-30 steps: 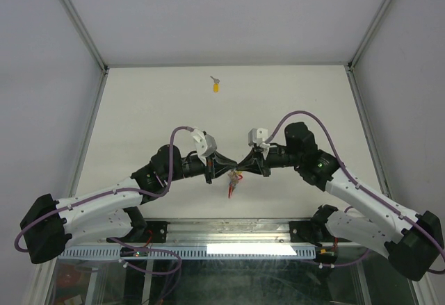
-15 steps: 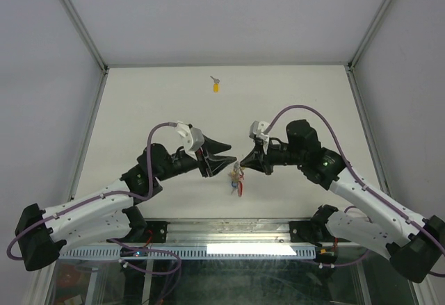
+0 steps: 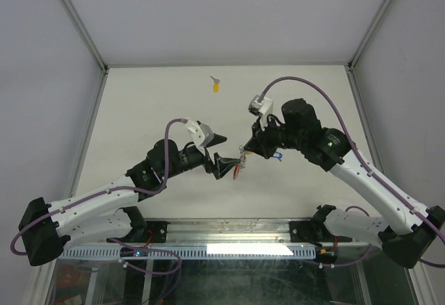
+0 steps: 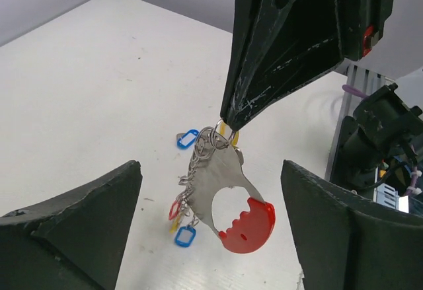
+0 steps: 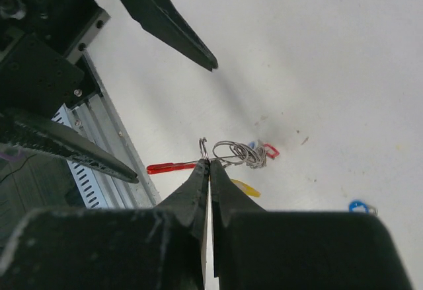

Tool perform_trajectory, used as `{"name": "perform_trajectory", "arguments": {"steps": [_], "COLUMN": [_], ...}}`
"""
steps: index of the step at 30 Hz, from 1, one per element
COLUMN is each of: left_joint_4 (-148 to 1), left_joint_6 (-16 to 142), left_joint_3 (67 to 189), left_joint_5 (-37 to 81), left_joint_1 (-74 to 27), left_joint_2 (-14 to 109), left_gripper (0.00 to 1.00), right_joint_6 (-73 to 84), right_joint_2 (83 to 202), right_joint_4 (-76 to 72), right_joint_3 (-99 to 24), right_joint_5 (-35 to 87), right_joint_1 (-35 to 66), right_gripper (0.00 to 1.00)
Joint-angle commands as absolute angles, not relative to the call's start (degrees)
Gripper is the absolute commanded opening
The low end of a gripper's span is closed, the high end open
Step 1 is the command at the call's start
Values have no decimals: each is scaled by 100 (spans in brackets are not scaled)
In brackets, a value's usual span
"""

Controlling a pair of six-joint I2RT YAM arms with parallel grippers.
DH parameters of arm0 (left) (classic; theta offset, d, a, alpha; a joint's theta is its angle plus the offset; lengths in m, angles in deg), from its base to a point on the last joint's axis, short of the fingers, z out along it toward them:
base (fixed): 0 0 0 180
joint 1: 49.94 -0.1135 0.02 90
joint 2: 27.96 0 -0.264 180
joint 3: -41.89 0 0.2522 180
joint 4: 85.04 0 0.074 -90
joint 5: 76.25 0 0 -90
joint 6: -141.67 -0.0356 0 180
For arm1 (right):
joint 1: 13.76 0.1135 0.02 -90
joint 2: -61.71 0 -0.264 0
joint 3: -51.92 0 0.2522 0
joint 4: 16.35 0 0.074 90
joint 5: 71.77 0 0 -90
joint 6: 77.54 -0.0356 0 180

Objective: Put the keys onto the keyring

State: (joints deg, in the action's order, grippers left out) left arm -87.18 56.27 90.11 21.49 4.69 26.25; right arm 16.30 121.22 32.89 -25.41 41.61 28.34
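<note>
Above the bench (image 3: 139,110), the right claw (image 5: 209,166) is clamped on the keyring (image 4: 221,184), which hangs from its tips. The left claw (image 3: 226,152) gapes open just beside it; a yellow key (image 3: 216,87) lies well apart

A white table (image 3: 139,110) stood enclosed by pale grey walls (image 3: 208,13), aluminium posts (image 3: 76,19) at its far corners, a metal rail (image 3: 229,232) along its near edge.

Top view looks down from behind; both wrist views sit close, sharing the keyring (image 4: 215,171).
</note>
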Motion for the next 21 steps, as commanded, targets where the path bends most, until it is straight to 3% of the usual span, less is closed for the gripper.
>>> {"name": "perform_trajectory", "arguments": {"steps": [1,17,21], "left_joint_4": [-8781,-9053,-9082], "left_joint_6": [5464,5177,5106], "left_joint_3": [9402,9611,9640], "left_joint_5": [1849,1695,1901], "left_joint_1": [403,411,420], "left_joint_2": [2644,3238,3365], "left_gripper": [87,92,84], "right_joint_6": [1110,-350,-433], "right_joint_2": [12387,12978,12988], "right_joint_4": [3984,4172,4148], "right_joint_3": [-3231,-3951,-3988], "right_joint_5": [3579,2993,3007], "right_joint_1": [2877,2895,2895], "right_gripper": [0,0,0]}}
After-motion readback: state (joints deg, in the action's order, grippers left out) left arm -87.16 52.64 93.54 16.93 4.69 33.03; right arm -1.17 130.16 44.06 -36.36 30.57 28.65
